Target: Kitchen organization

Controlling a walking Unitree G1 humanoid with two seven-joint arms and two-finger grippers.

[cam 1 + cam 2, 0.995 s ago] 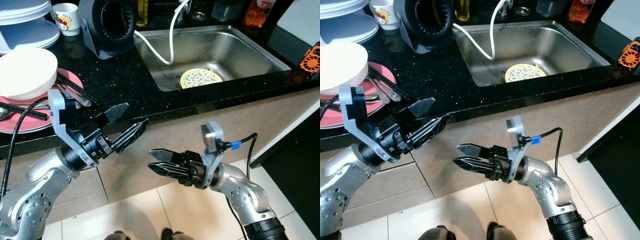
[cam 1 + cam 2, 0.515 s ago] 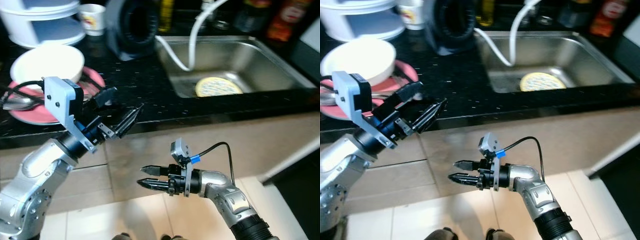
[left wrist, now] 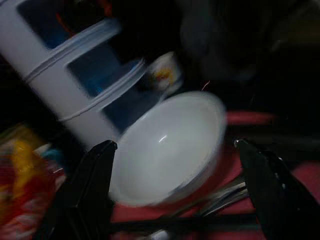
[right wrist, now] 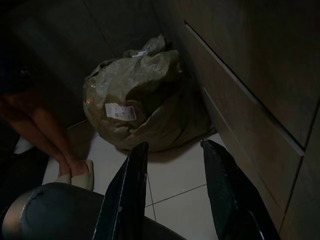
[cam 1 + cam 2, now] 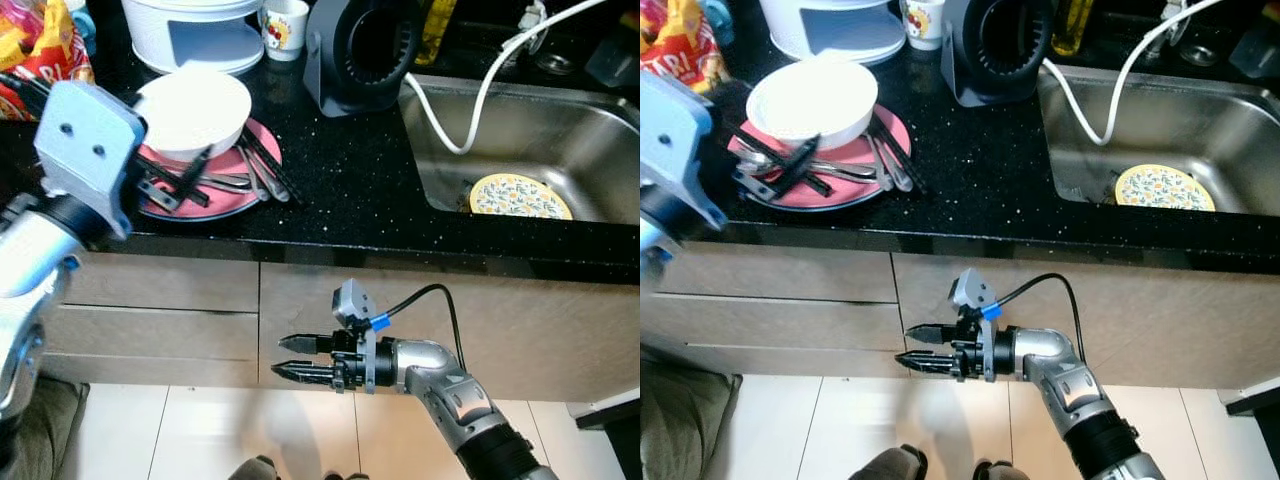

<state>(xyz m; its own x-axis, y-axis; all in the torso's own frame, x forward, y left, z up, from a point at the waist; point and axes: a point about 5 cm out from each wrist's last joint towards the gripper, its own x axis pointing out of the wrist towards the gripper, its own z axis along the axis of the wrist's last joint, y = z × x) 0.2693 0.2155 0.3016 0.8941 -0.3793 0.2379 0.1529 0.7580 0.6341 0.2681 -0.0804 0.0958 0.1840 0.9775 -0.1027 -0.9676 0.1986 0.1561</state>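
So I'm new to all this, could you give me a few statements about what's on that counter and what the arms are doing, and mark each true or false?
1. A white bowl sits on the pink plate. True.
2. The patterned dish is on the counter beside the plate. False: it lies in the sink.
3. The left gripper is open, facing the bowl. True.
4. The right gripper is holding a spoon. False: it is open with nothing in it, down in front of the drawers.
5. Black chopsticks lie on the plate. True.

Bowl (image 5: 193, 110) on plate (image 5: 232, 187) — sink (image 5: 560, 120) rightward
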